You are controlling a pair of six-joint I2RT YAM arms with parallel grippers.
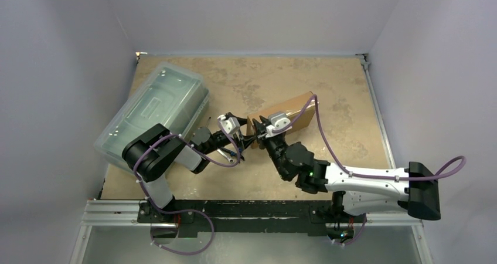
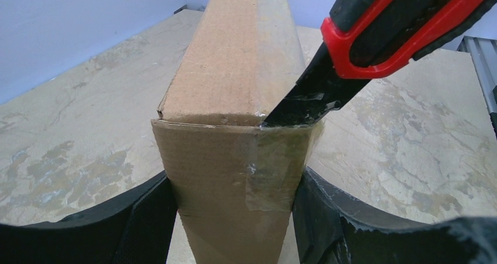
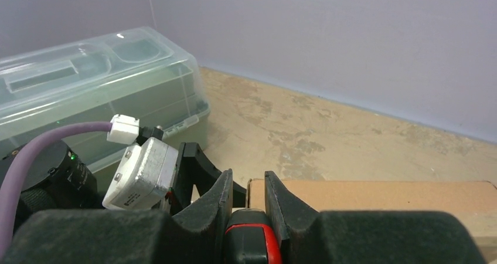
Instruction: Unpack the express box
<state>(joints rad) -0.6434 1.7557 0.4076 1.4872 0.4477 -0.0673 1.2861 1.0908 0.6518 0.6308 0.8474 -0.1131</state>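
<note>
The left arm is folding at the elbow and reaching rightward, the left gripper pinching the box end between both fingers. The right arm is reaching leftward well above the table, sharply folded at the elbow, the right gripper clamping a knife by its handle. The grippers are facing each other, almost touching.

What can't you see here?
- Inside the express box: every view, closed cardboard hides it.
- Blade tip of the utility knife: left wrist view, hidden at taped seam.
- Its handle: right wrist view, right gripper and bottom edge hide it.
- Inside the plastic bin: top view, cloudy lid.
</note>
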